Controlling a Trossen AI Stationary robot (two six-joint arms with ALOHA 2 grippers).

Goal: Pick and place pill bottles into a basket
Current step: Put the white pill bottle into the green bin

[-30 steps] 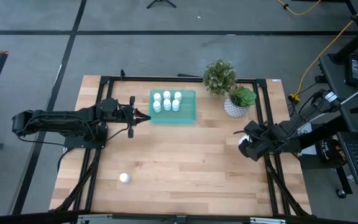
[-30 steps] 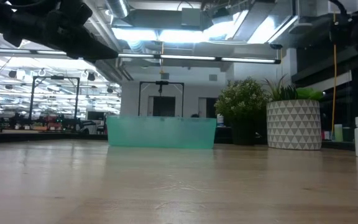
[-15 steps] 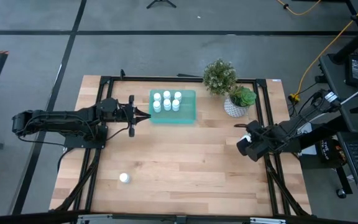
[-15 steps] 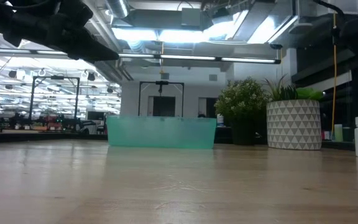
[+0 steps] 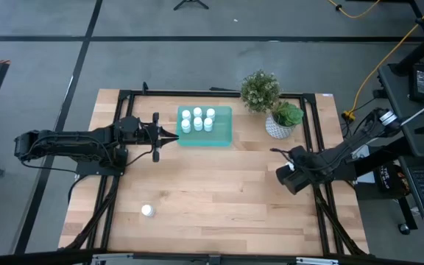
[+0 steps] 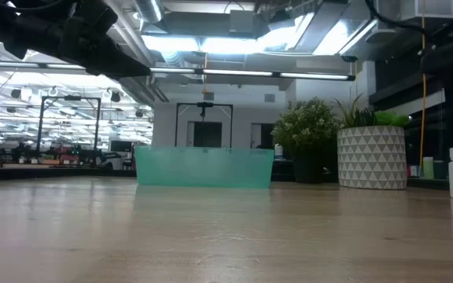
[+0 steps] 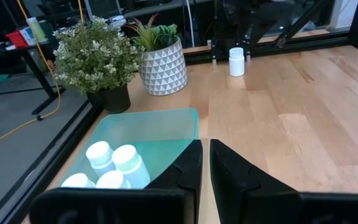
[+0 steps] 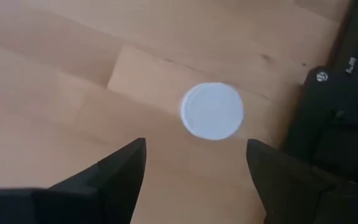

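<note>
- The wooden surface (image 5: 212,191) is bright and evenly lit from above.
- In the low view, long ceiling lights (image 6: 211,43) glare white.
- The near wood in the low view looks soft and blurry.
- In the right wrist view, the white cap (image 8: 211,111) looks fuzzy.

We are seeing six pill bottles (image 5: 197,119) standing in the basket (image 5: 223,131) at the worktop's (image 5: 219,199) far middle, plants (image 5: 271,103) sitting right of it, and two stray bottles (image 5: 146,210), one near the front left and one under the right gripper.
</note>
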